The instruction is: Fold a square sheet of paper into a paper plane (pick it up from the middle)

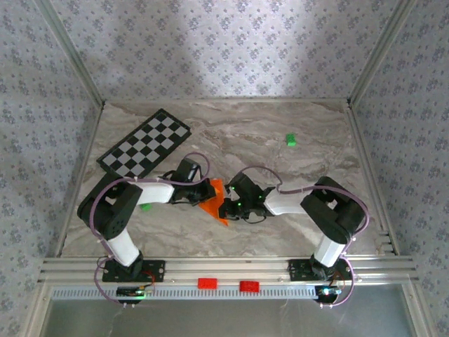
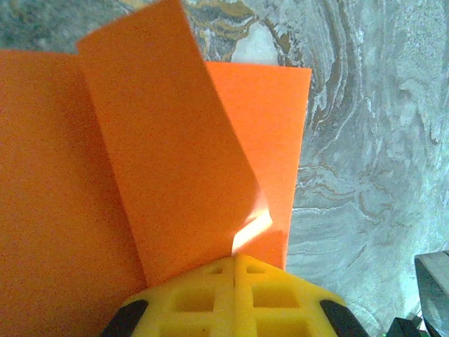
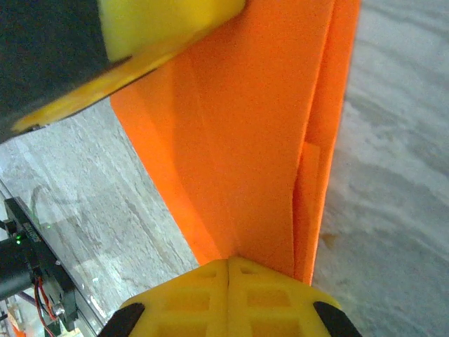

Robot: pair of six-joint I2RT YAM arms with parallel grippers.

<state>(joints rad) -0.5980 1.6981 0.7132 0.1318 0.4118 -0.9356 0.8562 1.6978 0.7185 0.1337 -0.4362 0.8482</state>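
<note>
Left gripper (image 1: pixel 208 191) is pinching the orange paper (image 1: pixel 215 203), its yellow fingers (image 2: pixel 210 298) pressed together on a folded flap that is standing up from the sheet. Right gripper (image 1: pixel 229 208) is clamping the same paper from the opposite side, jaws closed on a creased edge. The paper is sitting between the two grippers, just below the middle of the top frame, over the marble counter (image 1: pixel 280 168). A checkered board (image 1: pixel 145 151) is lying at upper left, and a green block (image 1: pixel 290 140) is sitting at upper right.
</note>
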